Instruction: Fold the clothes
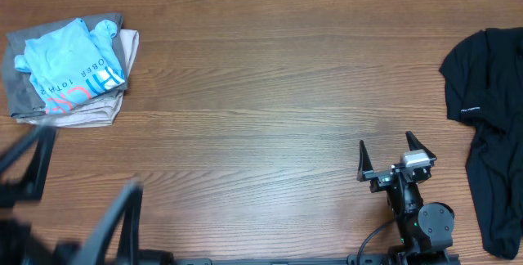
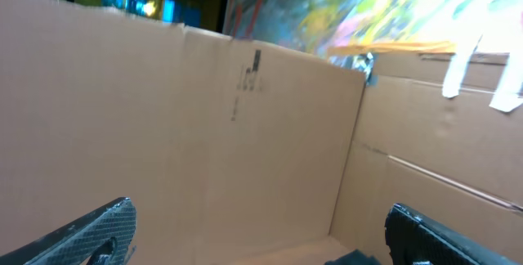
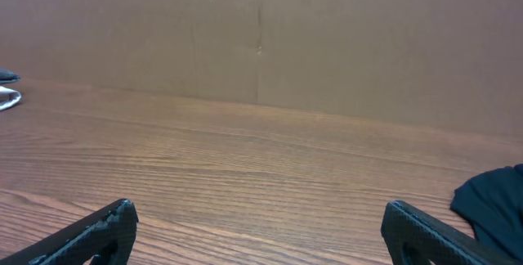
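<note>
The clothes, a light blue T-shirt [image 1: 69,65] with white and coral letters, lie folded on top of a small pile at the table's far left corner. My left gripper [image 1: 78,187] is blurred at the near left, open and empty. In the left wrist view its fingers [image 2: 90,232] stand wide apart, facing a cardboard wall [image 2: 204,118]. My right gripper [image 1: 386,146] stands open and empty at the near right, over bare wood. The right wrist view shows the gripper [image 3: 261,232] holding nothing.
Under the blue shirt lie folded grey and beige garments [image 1: 98,110]. A black garment [image 1: 490,126] lies spread and unfolded at the right edge, and its hem [image 3: 494,199] shows in the right wrist view. Cardboard walls [image 3: 261,36] stand behind the wooden table [image 1: 261,93].
</note>
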{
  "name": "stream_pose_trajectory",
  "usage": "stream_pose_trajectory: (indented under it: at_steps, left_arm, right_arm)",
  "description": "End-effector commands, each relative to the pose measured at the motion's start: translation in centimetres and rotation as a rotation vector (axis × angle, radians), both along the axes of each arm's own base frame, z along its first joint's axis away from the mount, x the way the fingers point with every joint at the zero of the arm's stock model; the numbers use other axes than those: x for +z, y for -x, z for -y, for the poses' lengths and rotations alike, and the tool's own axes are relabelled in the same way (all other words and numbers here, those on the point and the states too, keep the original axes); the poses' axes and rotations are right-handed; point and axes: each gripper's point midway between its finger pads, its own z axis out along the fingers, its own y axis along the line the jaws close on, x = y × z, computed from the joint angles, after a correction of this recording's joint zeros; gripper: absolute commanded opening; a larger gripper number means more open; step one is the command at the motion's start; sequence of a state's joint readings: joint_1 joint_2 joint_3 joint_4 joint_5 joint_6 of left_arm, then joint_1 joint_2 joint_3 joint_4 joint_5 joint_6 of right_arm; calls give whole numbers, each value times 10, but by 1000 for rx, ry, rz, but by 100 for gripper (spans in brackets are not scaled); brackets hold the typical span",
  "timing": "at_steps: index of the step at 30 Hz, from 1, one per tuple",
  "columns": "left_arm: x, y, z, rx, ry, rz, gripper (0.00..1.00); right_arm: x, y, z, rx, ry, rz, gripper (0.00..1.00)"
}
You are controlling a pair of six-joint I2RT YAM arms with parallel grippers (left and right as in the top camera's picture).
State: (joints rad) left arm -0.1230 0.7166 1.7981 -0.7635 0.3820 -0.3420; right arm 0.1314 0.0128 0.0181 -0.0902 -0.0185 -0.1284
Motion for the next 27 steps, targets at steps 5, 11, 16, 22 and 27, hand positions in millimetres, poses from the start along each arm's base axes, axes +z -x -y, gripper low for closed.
stream_pose_trajectory:
  at_steps: [5,11,16,22,27]
  left_arm:
    - [-35,49,-6,1,9,52,100]
    - [-77,61,-7,0,5,29,100]
    - [-127,58,-8,11,0,-18,100]
    - [-184,39,-14,65,7,-83,100]
    - [-215,11,-23,132,16,-147,100]
  right_arm:
    - [-1,0,2,-12,2,5,100]
    - [-1,0,2,-12,2,5,100]
    - [-1,0,2,-12,2,6,100]
    - [-1,0,2,-12,2,5,100]
    - [-1,0,2,-12,2,5,100]
